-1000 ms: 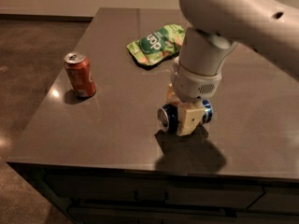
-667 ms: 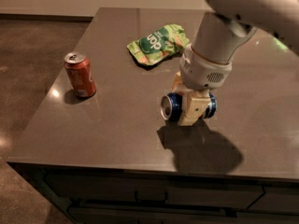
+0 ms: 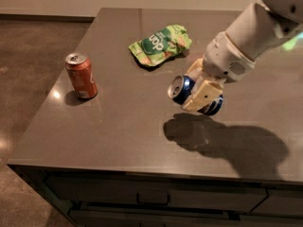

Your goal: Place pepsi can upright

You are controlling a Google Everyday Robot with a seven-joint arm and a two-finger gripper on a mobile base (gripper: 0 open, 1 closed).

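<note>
The pepsi can (image 3: 182, 90) is dark blue with a silver end facing left. It lies on its side in my gripper (image 3: 200, 90), held in the air above the dark table (image 3: 123, 126). The cream fingers (image 3: 204, 94) are shut across the can's middle. The can's shadow falls on the table below it, apart from the can. The white arm (image 3: 251, 32) comes in from the upper right.
A red-orange can (image 3: 81, 74) stands upright near the table's left edge. A crumpled green chip bag (image 3: 161, 44) lies at the back middle. The table's front edge runs along the bottom, with drawers (image 3: 151, 197) below it.
My gripper has lifted the pepsi can off the table and carried it up and slightly right. The can is still on its side. The arm has swung back to the right.
</note>
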